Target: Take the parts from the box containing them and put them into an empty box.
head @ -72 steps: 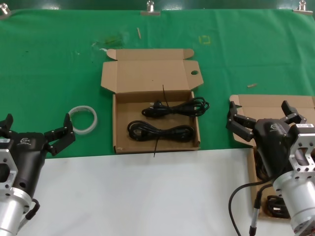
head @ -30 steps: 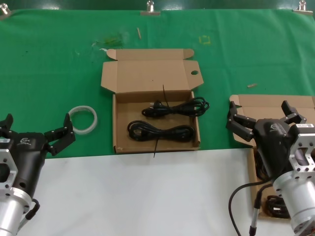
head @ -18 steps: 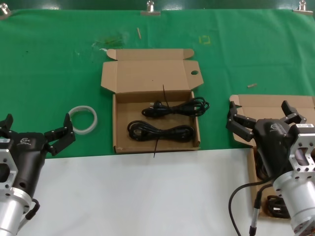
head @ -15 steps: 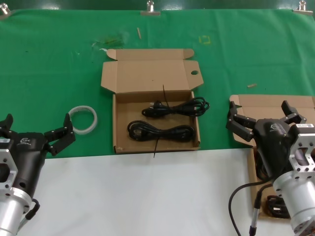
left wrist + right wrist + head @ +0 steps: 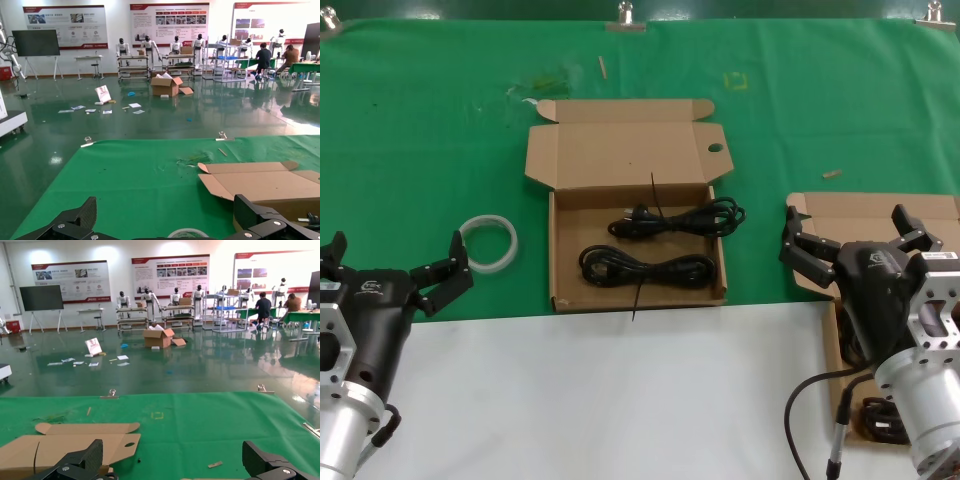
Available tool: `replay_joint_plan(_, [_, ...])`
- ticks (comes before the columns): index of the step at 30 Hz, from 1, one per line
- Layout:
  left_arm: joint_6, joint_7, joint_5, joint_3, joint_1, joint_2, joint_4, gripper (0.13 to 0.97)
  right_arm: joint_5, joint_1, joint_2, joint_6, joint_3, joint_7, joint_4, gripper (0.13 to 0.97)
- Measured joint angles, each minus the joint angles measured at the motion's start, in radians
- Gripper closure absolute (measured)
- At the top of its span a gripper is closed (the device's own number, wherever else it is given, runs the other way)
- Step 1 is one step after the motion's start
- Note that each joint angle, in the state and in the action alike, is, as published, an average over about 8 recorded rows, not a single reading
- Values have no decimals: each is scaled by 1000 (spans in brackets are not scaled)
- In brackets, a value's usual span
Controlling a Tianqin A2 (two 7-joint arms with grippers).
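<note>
The brown box with an oval hole (image 5: 715,148) in its lid tab (image 5: 556,250) lies open at the centre of the green mat. Two black cable bundles lie inside it, one at the back (image 5: 675,218) and one at the front (image 5: 645,268). A second brown box (image 5: 865,215) lies at the right, mostly hidden by my right arm; a black cable (image 5: 880,418) shows in its near end. My right gripper (image 5: 847,222) hangs open and empty over that box. My left gripper (image 5: 398,245) is open and empty at the front left. The holed lid also shows in the right wrist view (image 5: 65,445).
A white ring (image 5: 488,243) lies on the mat between my left gripper and the centre box; it also shows in the left wrist view (image 5: 187,233). A small scrap (image 5: 831,174) lies behind the right box. White table surface (image 5: 620,400) runs along the front.
</note>
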Motion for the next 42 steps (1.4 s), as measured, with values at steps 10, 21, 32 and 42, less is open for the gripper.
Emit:
replay_joint_plan(10, [0,0,0,0,0,0,0,132,0,0,0,0,0,0,0,129])
replay_joint_plan(21, [0,0,0,0,0,0,0,132,0,0,0,0,0,0,0,129])
replay_joint_plan(32, [0,0,0,0,0,0,0,132,0,0,0,0,0,0,0,129])
replay_joint_plan(42, [0,0,0,0,0,0,0,132,0,0,0,0,0,0,0,129])
